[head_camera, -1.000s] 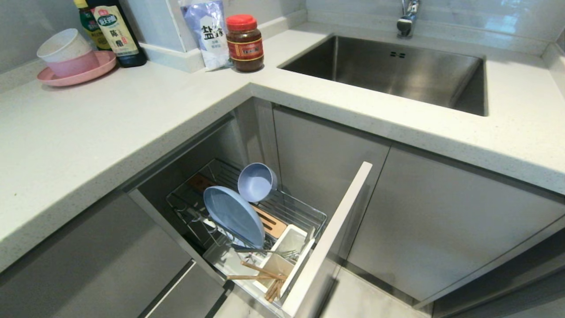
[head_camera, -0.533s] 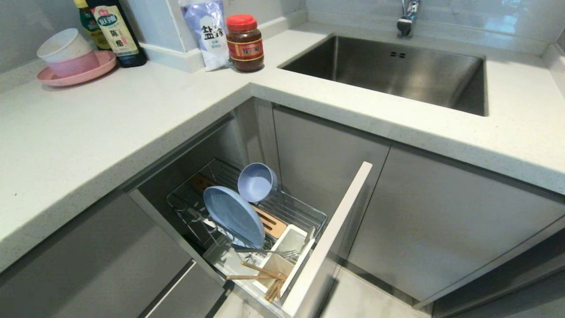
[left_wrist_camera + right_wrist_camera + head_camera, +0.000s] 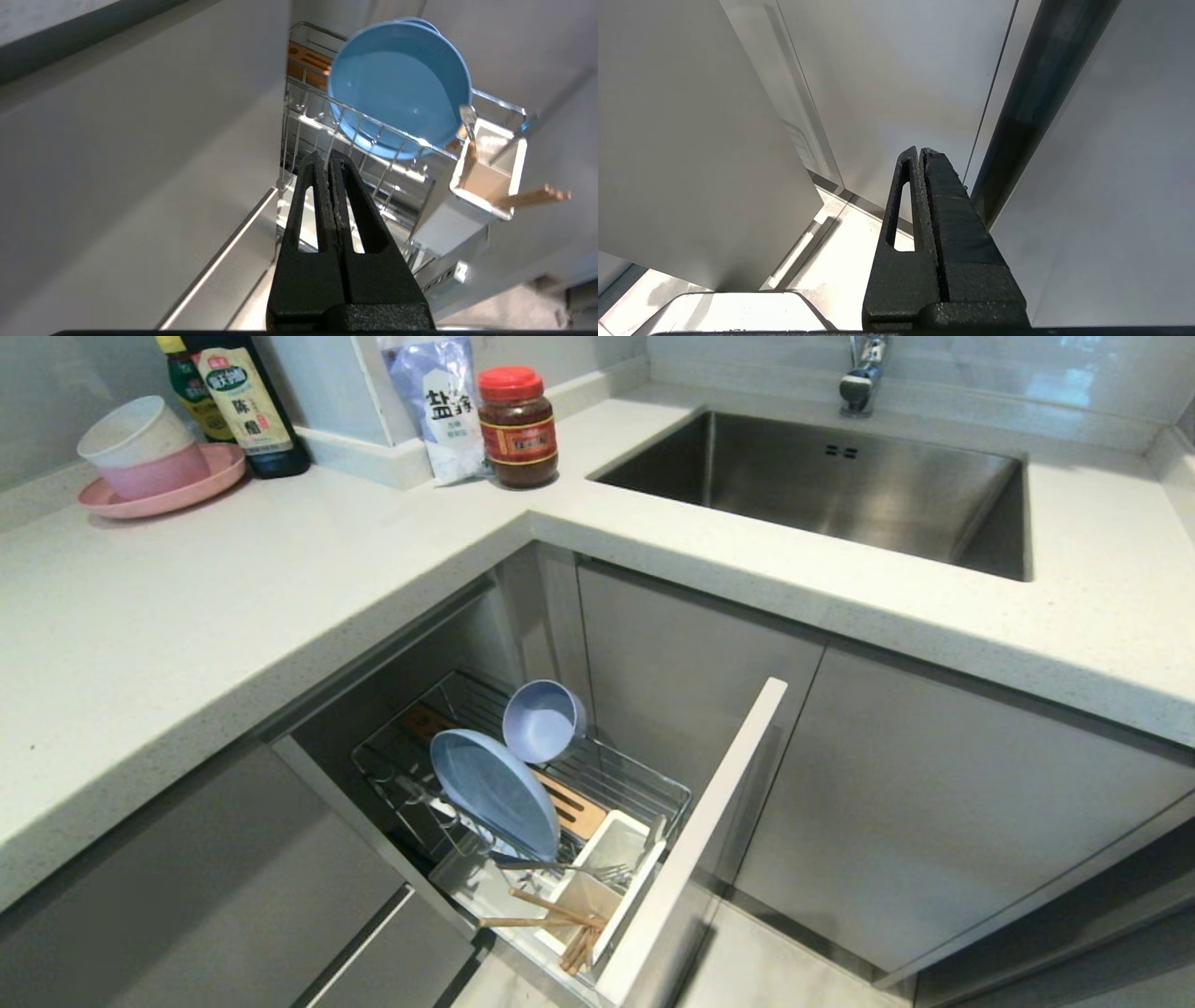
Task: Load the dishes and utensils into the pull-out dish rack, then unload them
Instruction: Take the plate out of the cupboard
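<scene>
Head view shows the rack [image 3: 616,775] pulled out from under the counter [image 3: 233,607], its white front [image 3: 695,840] standing edge-on toward the camera; neither arm appears there. The plate [image 3: 493,791] stands on edge among the prongs, leaning, with the bowl [image 3: 541,720] tipped on its side just behind it, mouth facing outward; the wooden strip [image 3: 574,810] lies along the basket floor beside the plate. The caddy [image 3: 607,868] sits at the front end, next to the white front; the fork [image 3: 565,869] lies across its top, tines over the caddy; the chopsticks [image 3: 551,919] lean out of its nearer compartment, ends splayed past the basket edge. On the counter's far left, a pink plate [image 3: 187,490] carries stacked bowls [image 3: 140,448], with bottles [image 3: 238,401], a bag [image 3: 434,401] and a red-lidded jar [image 3: 516,427] along the wall; the sink [image 3: 840,485] lies to the right.

Left wrist view: the left gripper [image 3: 329,161] is clenched on nothing, fingers pressed together, hanging near the rack's outer wire side, apart from it; the plate's face fills the basket beyond. Right wrist view: the right gripper [image 3: 920,154] is likewise clenched and empty, before plain cabinet panels [image 3: 901,84], away from the rack.
</scene>
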